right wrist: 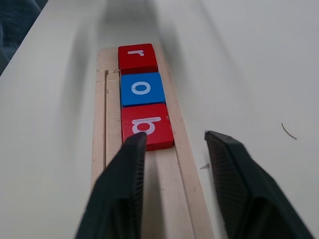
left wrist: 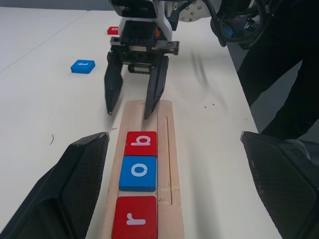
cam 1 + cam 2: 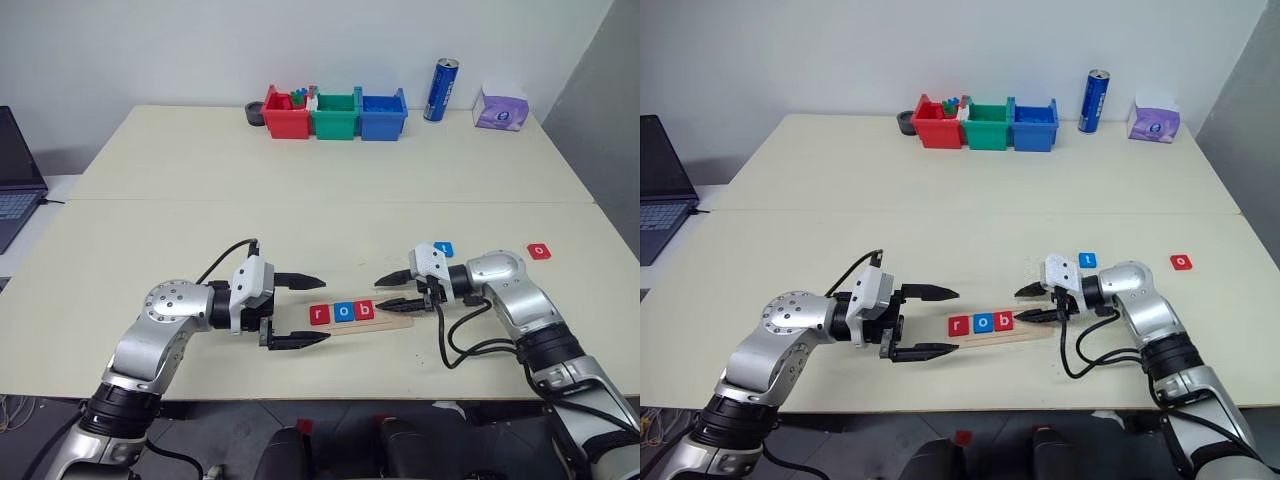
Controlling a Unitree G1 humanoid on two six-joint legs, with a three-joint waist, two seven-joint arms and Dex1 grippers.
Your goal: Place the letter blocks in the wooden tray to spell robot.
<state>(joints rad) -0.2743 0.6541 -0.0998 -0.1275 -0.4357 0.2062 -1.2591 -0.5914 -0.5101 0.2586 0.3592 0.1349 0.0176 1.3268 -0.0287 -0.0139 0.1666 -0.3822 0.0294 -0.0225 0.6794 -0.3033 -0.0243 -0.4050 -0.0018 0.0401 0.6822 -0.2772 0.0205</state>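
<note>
Three letter blocks (image 3: 342, 312) in wooden tray (image 3: 392, 322); long axis left-right.

Five letter blocks (image 3: 343, 312), one wooden tray (image 3: 395, 321), three bins (image 3: 335, 115).

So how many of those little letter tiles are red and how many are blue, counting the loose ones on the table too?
Red letter tiles: 3 (r, b, loose o)
Blue letter tiles: 2 (o in the wooden tray, loose t)
Total: 5
</note>
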